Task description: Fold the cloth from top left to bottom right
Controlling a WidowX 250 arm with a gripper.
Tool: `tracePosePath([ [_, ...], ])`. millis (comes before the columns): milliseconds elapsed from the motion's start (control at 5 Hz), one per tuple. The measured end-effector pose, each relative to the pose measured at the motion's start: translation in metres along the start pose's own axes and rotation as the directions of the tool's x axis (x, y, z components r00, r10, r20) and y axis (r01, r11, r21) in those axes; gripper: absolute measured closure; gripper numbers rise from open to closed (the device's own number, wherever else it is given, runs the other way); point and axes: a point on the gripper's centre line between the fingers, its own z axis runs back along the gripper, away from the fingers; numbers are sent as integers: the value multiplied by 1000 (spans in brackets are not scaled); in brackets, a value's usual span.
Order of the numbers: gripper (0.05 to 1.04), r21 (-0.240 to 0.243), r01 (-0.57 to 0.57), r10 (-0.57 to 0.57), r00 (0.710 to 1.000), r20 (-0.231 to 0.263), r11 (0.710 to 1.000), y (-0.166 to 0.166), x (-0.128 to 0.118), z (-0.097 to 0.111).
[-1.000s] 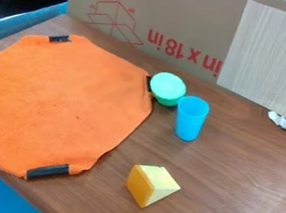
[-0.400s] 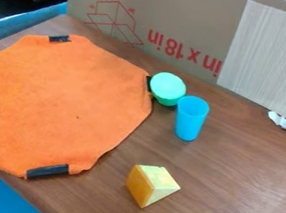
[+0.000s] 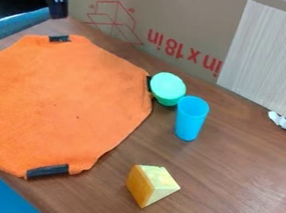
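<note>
An orange cloth [image 3: 64,107] lies spread and unfolded over the left part of the brown table, with black patches at several of its edges. My black gripper [image 3: 57,13] hangs at the upper left, just above the cloth's top edge and apart from it, near the black patch there.
A green bowl [image 3: 168,89] touches or nearly touches the cloth's right edge, with a blue cup [image 3: 191,118] beside it. A yellow wedge block [image 3: 151,184] stands on the table [image 3: 228,192] at lower centre. Cardboard [image 3: 186,14] walls the back.
From the far upper left, my gripper has moved right and down toward the cloth's top edge. The cloth, bowl, cup and block have stayed put.
</note>
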Motion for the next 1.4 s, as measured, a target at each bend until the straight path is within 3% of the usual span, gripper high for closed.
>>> tracePosePath([
  [200,83,122,-28,30,999,-19,992,12,5,-9],
  [800,83,106,-76,89,988,-123,991,40,6,-43],
  [1400,83,99,-80,97,979,-180,992,61,-11,-61],
])
